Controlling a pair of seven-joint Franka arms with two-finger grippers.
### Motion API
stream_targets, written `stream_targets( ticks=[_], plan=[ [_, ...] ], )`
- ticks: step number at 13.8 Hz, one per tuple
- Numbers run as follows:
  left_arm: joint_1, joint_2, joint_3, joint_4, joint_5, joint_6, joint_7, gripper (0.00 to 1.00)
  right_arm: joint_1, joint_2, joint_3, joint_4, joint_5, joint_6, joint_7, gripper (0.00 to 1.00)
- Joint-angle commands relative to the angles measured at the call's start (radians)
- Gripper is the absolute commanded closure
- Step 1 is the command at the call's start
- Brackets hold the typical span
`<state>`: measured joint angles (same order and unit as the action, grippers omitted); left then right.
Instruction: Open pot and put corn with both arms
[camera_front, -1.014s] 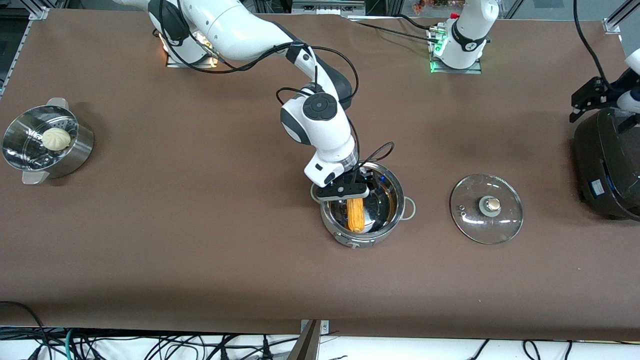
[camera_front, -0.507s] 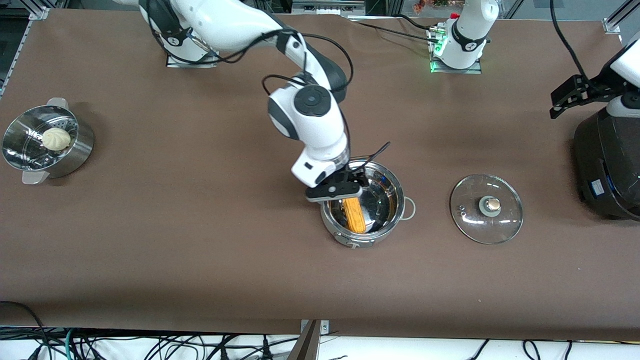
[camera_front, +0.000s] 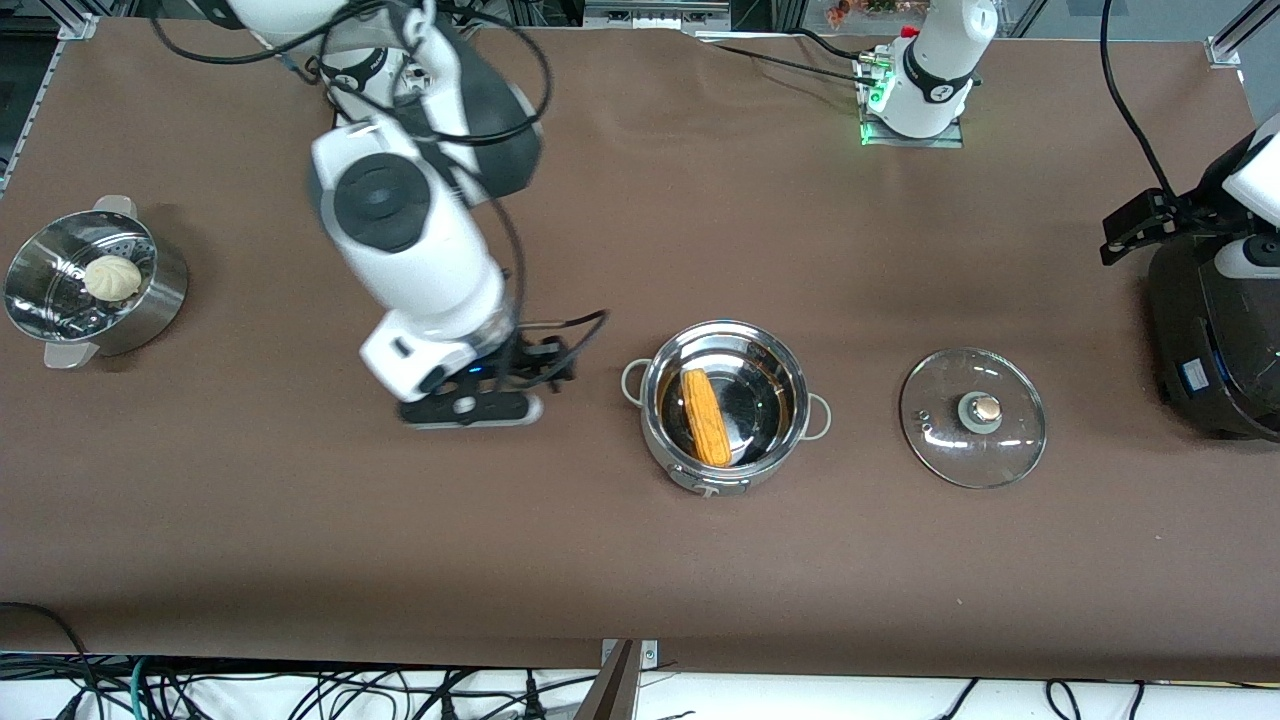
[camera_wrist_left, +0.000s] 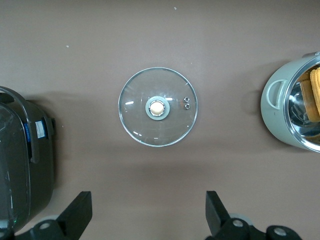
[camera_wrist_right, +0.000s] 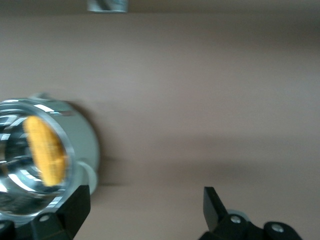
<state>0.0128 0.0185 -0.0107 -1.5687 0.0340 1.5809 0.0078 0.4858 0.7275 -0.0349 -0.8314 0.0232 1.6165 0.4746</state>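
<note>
Corn (camera_front: 705, 416) lies inside the open pot (camera_front: 725, 470); its glass lid (camera_front: 972, 417) rests beside it. Right gripper (camera_front: 470, 408) hangs over bare table, fingers spread. Left gripper (camera_wrist_left: 147, 217), fingers spread, hangs above the rice cooker (camera_front: 1215, 345).

The right gripper (camera_front: 470, 410) has left the pot (camera_front: 725, 405), fingers apart, corn (camera_front: 704, 416) inside.
</note>
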Motion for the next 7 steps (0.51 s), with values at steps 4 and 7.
stream_targets(
  ticks=[4,7],
  plan=[
    [0.003,0.018,-0.003,0.046,0.012,-0.030,-0.009,0.00,-0.162,-0.088,-0.118,-0.041,0.020,-0.233,-0.239,0.00],
    [0.003,0.017,-0.003,0.044,0.012,-0.036,-0.008,0.00,-0.269,-0.140,-0.115,-0.078,0.078,-0.268,-0.356,0.00]
  ],
)
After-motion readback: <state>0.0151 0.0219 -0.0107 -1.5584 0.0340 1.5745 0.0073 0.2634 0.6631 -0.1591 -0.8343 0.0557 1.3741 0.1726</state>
